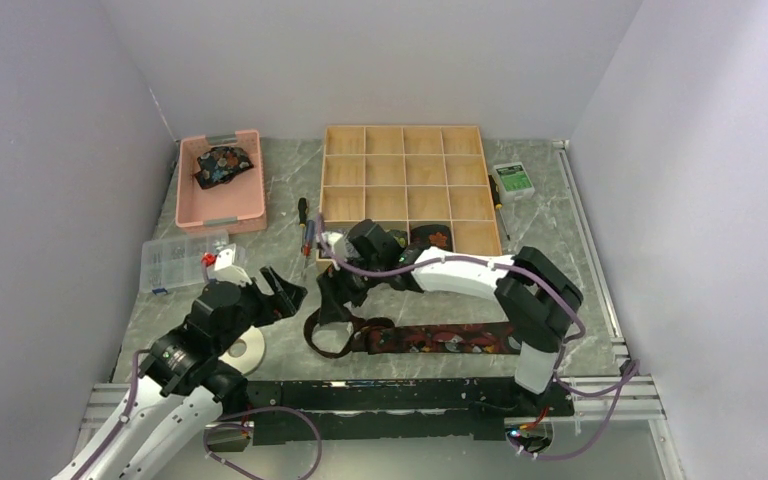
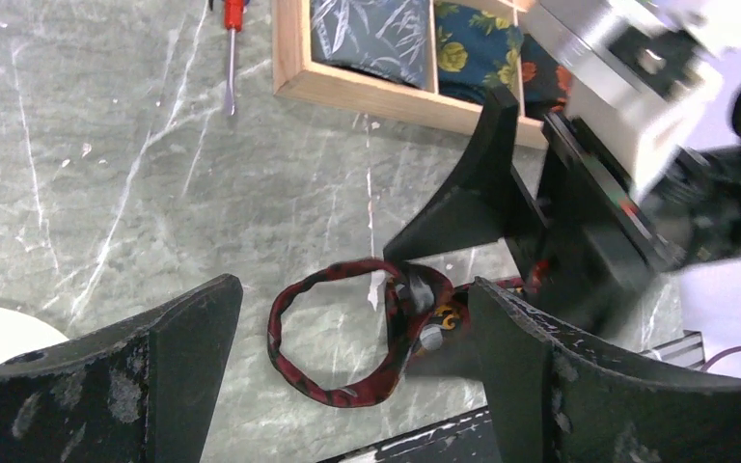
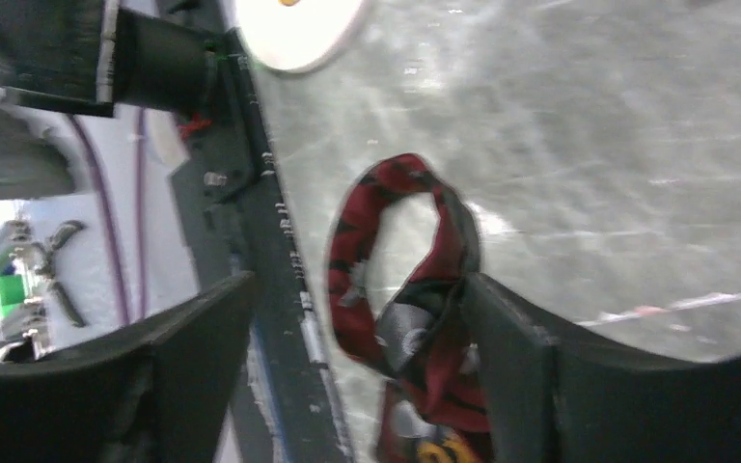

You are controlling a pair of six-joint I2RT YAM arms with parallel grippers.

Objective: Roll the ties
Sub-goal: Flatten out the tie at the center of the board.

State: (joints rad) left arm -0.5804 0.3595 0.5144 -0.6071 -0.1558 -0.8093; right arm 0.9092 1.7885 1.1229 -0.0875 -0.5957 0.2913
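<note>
A long black and maroon tie with red-orange print [image 1: 440,339] lies flat along the table's near edge. Its narrow left end curls into an open loop [image 2: 347,395], also seen in the right wrist view [image 3: 352,280]. My right gripper [image 1: 332,303] hangs over that loop end, jaws wide apart, the fabric touching one finger [image 3: 511,357]. My left gripper [image 1: 285,290] is open just left of the loop, which sits between its fingers in the left wrist view. Rolled ties, a grey-blue one [image 2: 371,34] and a dark blue floral one [image 2: 478,53], sit in the wooden organizer [image 1: 405,185].
A pink bin [image 1: 222,210] at the back left holds another floral tie [image 1: 222,165]. Screwdrivers [image 1: 305,235] lie left of the organizer. A clear plastic box [image 1: 182,262], a white tape roll [image 1: 248,350] and a green-white packet [image 1: 512,180] are also on the table.
</note>
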